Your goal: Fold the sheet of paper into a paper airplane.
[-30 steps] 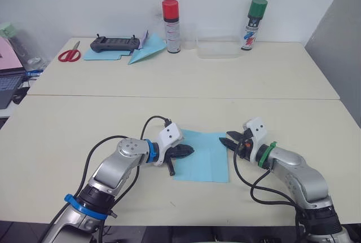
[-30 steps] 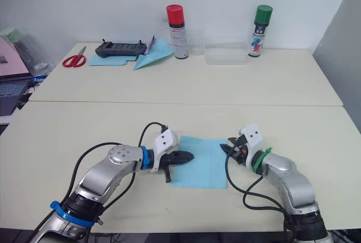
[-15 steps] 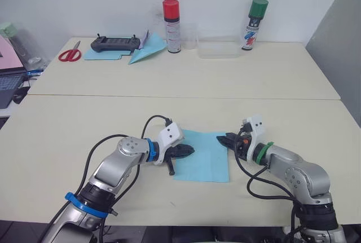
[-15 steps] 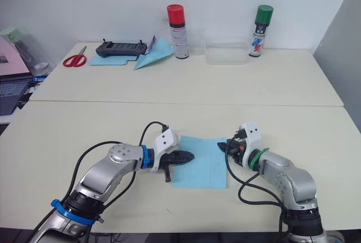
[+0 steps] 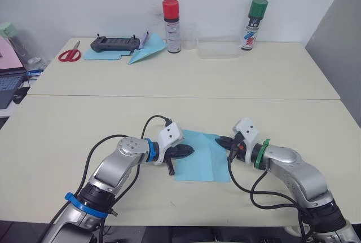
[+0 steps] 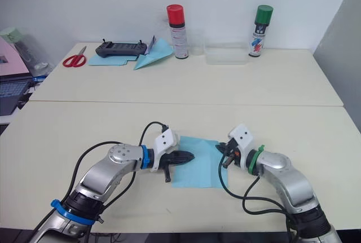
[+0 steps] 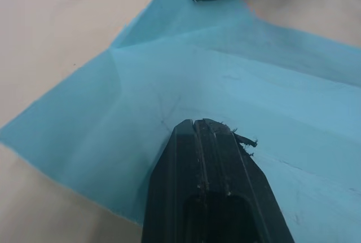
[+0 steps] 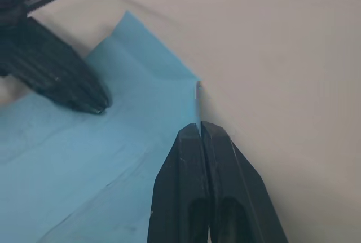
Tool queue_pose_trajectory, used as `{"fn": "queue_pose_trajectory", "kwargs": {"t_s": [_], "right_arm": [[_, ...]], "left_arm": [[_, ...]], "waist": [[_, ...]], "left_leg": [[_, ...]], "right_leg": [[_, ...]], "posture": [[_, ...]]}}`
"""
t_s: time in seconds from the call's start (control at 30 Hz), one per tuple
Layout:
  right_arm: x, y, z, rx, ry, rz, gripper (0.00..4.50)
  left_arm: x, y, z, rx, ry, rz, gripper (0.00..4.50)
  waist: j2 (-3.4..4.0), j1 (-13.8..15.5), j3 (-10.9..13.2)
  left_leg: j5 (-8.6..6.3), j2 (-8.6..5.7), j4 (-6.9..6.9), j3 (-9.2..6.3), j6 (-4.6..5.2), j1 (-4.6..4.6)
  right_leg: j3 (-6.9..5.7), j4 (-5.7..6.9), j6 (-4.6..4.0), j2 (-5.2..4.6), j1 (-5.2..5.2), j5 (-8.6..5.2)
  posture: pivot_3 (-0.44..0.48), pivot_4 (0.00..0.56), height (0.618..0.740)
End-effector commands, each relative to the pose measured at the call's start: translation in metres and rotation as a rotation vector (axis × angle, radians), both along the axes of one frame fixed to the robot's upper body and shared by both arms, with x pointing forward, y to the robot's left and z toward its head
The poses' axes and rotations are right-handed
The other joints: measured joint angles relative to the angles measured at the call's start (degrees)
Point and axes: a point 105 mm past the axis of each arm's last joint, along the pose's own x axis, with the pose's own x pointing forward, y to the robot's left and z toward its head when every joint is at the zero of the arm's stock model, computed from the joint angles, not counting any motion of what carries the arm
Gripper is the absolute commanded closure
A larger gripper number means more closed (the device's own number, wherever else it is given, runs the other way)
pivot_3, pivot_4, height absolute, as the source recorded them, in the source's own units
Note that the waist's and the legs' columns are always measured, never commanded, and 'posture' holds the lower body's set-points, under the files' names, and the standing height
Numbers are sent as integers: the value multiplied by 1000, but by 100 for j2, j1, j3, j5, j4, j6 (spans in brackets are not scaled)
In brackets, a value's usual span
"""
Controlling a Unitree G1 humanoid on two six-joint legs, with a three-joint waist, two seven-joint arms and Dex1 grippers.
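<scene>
Thin light-blue creased sheet of paper (image 5: 202, 155) flat on cream counter (image 5: 180, 113); left claw (image 5: 190, 151) clenched, pressing it; right claw (image 5: 221, 141) clenched on its lifted corner.

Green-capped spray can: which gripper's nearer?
Right. The right gripper sits at the sheet of paper's right edge, nearer the green-capped spray can; the left gripper is further left.

near table (image 5: 73, 136) open, spray cans (image 5: 171, 18) far back
</scene>
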Motion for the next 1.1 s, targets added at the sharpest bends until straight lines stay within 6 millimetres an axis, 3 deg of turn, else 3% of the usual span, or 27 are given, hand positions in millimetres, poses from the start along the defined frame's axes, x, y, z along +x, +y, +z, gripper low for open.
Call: {"fn": "queue_pose_trajectory", "kwargs": {"t_s": [0.03,0.27,0.53,0.8,1.1], "right_arm": [[-5,11,8,20,-38,55,4455],[-4,16,7,21,-28,73,4455],[-1,18,-7,-70,-5,93,4455],[2,17,-13,-115,-4,85,4455],[0,15,-18,-138,2,86,4455]], "left_arm": [[-3,4,-15,42,46,15,4500],[5,14,-15,56,42,43,4500],[12,20,-12,61,17,66,4500],[15,18,-9,56,11,54,4500],[35,-8,32,-127,-37,99,4500]], "waist": [[0,1,0],[0,5,0],[0,5,0],[0,4,0],[-2,4,1]], "left_leg": [[0,0,0,0,0,0],[0,0,1,0,0,1],[0,0,2,0,0,6],[1,0,2,0,0,8],[1,0,7,-2,0,4]], "right_leg": [[0,0,0,0,0,0],[0,2,0,0,0,0],[1,4,0,0,4,1],[1,6,0,0,5,1],[-2,5,3,1,5,3]], "posture": [[0,150,740],[0,150,740],[0,150,740],[0,150,740],[0,150,740]]}}
